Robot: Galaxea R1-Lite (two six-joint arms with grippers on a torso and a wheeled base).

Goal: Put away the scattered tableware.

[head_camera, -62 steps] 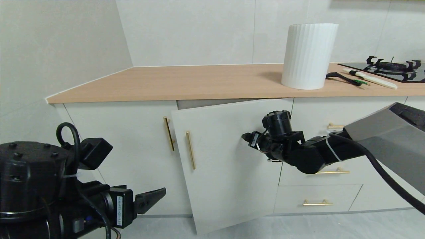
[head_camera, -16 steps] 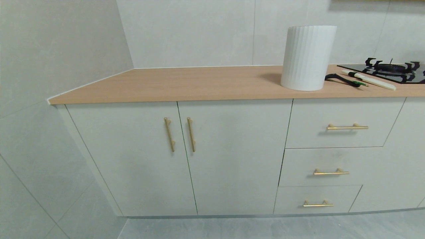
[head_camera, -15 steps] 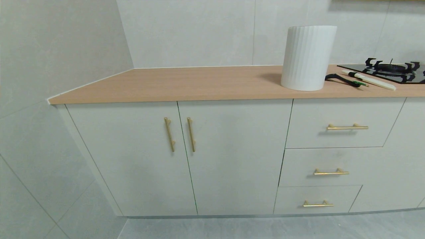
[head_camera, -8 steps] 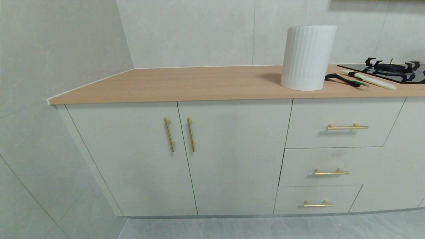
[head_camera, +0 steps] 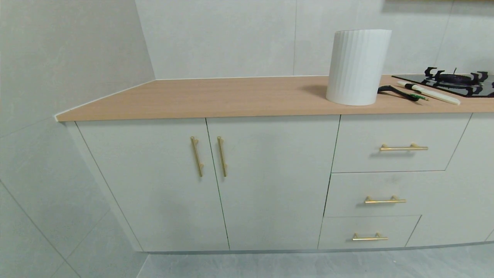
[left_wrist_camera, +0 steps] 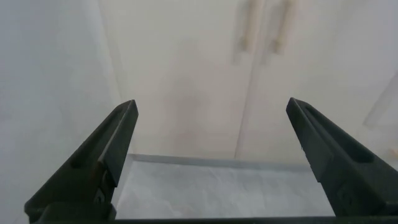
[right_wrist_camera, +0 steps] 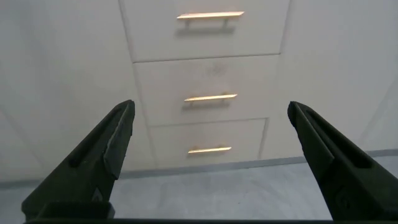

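Both sets of fingers spread wide: left gripper point(left_wrist_camera: 211, 107) faces cabinet doors point(left_wrist_camera: 249, 81), right gripper point(right_wrist_camera: 211, 106) faces drawers point(right_wrist_camera: 208, 87). Utensils point(head_camera: 432, 94) lie on counter point(head_camera: 216, 96) beside white ribbed container point(head_camera: 357, 65), well apart from fingers.

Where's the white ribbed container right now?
Head view, right side: the white ribbed container stands upright on the wooden countertop, with a black utensil just to its right.

text: none you can read | plain faces: cabinet doors point(head_camera: 270, 181), drawer fronts point(head_camera: 359, 131), white ribbed canister point(head_camera: 357, 65), tabletop point(head_camera: 231, 96) | utensils point(head_camera: 428, 92) beside the canister on the tabletop: any print too small for you to tell
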